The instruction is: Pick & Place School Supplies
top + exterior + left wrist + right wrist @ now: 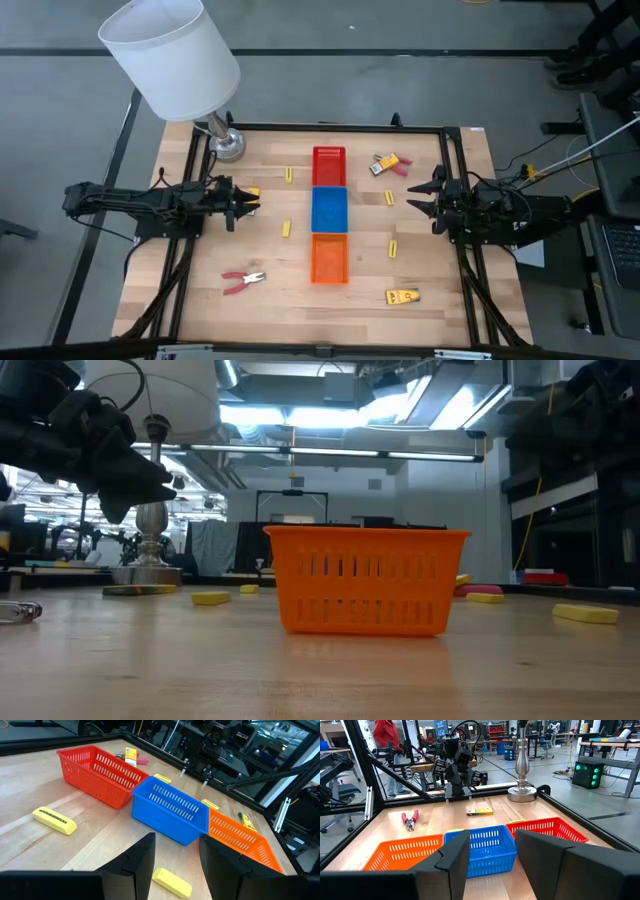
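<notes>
You won't find any text you can read here; the yellow stick [54, 819] lying near the red tray [95, 773] carries a line of dark print along its side, too small to make out; the yellow packet [131, 756] beyond that tray shows dark marks, likewise illegible.

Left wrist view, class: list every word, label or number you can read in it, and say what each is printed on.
Nothing can be read for certain.
Yellow stick: a line of dark print along its side, too small to read.
Yellow packet behind the red tray: dark marks, blurred.
Blue tray and orange tray: no print.
</notes>
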